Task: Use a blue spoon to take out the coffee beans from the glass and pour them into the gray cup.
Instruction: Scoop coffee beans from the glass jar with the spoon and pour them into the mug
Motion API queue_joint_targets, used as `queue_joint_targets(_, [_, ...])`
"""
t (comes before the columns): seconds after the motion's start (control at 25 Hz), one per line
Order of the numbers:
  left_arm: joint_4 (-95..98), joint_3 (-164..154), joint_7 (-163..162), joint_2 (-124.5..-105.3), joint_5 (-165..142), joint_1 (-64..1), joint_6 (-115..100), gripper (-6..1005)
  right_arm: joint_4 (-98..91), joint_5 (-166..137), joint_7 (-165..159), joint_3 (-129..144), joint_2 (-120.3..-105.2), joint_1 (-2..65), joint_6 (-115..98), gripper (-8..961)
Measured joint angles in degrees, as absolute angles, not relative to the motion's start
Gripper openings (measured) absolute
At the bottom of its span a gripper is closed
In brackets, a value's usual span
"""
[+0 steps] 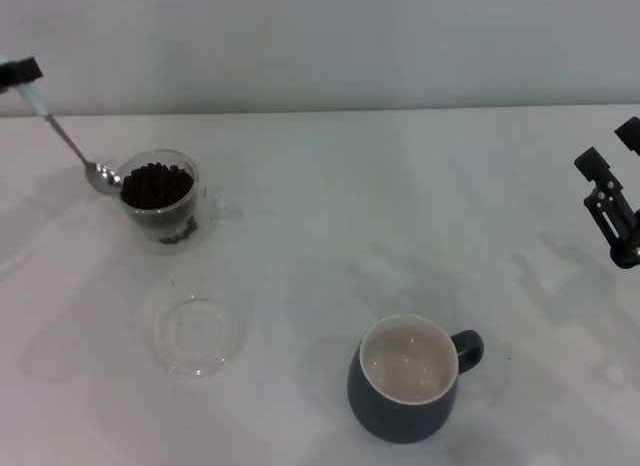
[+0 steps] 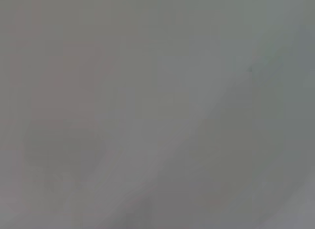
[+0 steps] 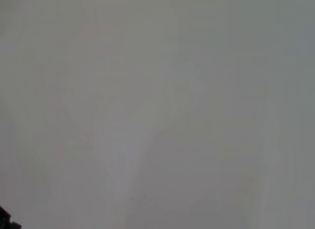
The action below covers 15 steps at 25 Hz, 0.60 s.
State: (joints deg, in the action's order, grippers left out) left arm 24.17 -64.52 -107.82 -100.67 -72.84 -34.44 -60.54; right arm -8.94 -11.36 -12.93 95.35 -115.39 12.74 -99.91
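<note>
In the head view my left gripper [image 1: 18, 76] is at the far left edge, shut on the pale handle end of the blue spoon [image 1: 70, 141]. The spoon slants down to the right. Its shiny bowl sits just outside the left rim of the glass [image 1: 205, 208] and looks empty. The glass is filled with dark coffee beans [image 1: 157, 186]. The gray cup [image 1: 400, 411] stands at the front right of centre, with a cream inside and its handle to the right. My right gripper [image 1: 610, 151] hangs open and empty at the right edge. Both wrist views show little but blank pale surface.
A flat clear glass saucer [image 1: 197, 333] lies in front of the glass, left of the gray cup. The white table [image 1: 400, 216] runs back to a pale wall.
</note>
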Motion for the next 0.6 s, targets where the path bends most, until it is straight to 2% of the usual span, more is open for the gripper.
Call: queue_joint_targets(0.6, [24.3,-63.9,-105.3,-101.48,-74.6,-35.6,-56.9,128,-9.0,-11.9,-13.6,97.3,-115.49,13.2,-98.2,445])
